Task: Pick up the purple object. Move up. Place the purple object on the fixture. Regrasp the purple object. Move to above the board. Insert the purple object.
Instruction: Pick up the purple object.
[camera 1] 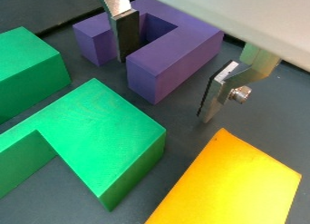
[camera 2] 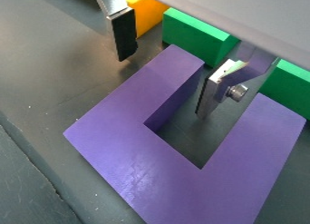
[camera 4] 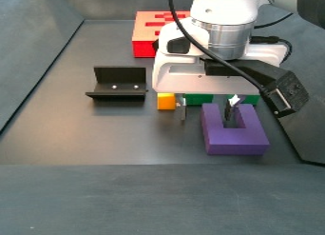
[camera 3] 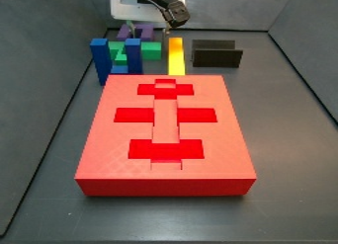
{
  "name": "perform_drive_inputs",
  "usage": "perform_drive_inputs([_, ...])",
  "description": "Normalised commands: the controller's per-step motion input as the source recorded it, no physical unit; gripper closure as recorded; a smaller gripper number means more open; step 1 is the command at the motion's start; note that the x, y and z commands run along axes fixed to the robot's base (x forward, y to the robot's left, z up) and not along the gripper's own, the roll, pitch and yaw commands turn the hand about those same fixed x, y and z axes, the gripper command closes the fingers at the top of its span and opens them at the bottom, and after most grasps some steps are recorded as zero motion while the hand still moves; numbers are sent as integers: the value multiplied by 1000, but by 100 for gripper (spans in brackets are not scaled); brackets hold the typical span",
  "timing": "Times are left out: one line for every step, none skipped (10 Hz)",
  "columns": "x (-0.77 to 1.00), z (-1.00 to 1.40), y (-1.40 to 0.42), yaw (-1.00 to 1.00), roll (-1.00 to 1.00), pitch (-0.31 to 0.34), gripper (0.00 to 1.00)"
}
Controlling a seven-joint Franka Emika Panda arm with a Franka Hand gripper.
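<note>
The purple object (camera 1: 182, 52) is a U-shaped block lying flat on the dark floor, seen in both wrist views (camera 2: 133, 148) and in both side views (camera 4: 237, 134) (camera 3: 132, 33). My gripper (camera 1: 171, 68) is low over it and open. One finger (camera 1: 121, 33) stands inside the U's slot. The other finger (camera 1: 223, 90) stands outside the prong with a small gap. The black fixture (camera 4: 117, 87) stands apart from the block. The red board (camera 3: 165, 129), with darker cutouts, lies beyond it.
A green block (camera 1: 91, 132) and a yellow bar (camera 1: 237, 184) lie close beside the purple object. A blue upright block (camera 3: 102, 58) stands by the green one (camera 3: 126, 58). Dark walls (camera 4: 51, 63) enclose the floor.
</note>
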Motion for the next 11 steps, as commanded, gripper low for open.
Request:
perform_drive_inputs([0, -66, -83, 0, 13, 0, 0])
perform_drive_inputs([0, -71, -80, 0, 0, 0, 0])
perform_drive_inputs([0, -63, -43, 0, 0, 0, 0])
perform_drive_inputs([0, 0, 0, 0, 0, 0, 0])
perform_drive_inputs([0, 0, 0, 0, 0, 0, 100])
perform_drive_inputs([0, 0, 0, 0, 0, 0, 100])
perform_drive_inputs([0, 0, 0, 0, 0, 0, 100])
perform_drive_inputs([0, 0, 0, 0, 0, 0, 100])
perform_drive_inputs([0, 0, 0, 0, 0, 0, 100])
perform_drive_inputs([0, 0, 0, 0, 0, 0, 100])
perform_drive_inputs([0, 0, 0, 0, 0, 0, 100])
